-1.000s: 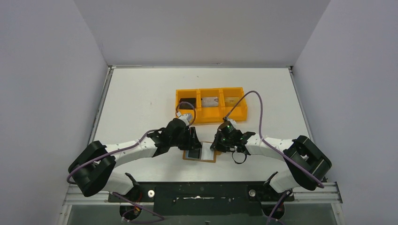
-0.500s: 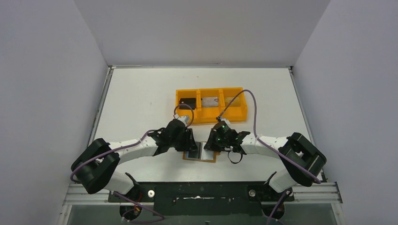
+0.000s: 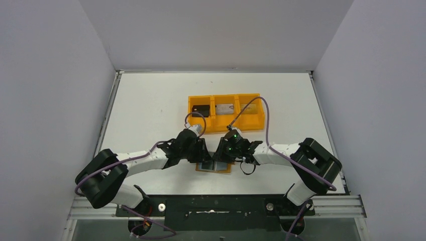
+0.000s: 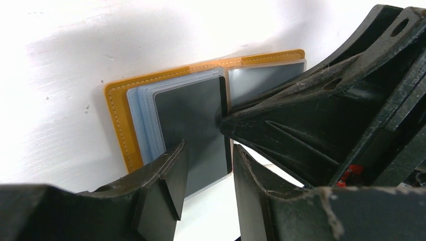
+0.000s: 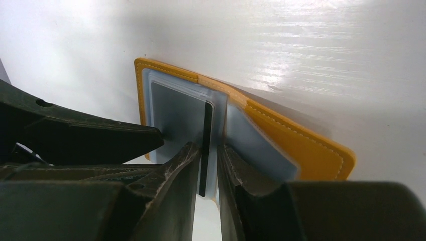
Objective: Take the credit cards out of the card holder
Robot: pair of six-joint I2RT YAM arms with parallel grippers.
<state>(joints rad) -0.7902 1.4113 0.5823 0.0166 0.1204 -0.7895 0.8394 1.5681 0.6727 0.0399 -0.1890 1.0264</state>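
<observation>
The right tool is slightly open. Its tips straddle the raised edge of a dark credit card with a thin gap showing, so it is not clamped. The left tool is open wider and holds nothing. Both tools meet over the card holder, which lies unfolded on the bench.
</observation>
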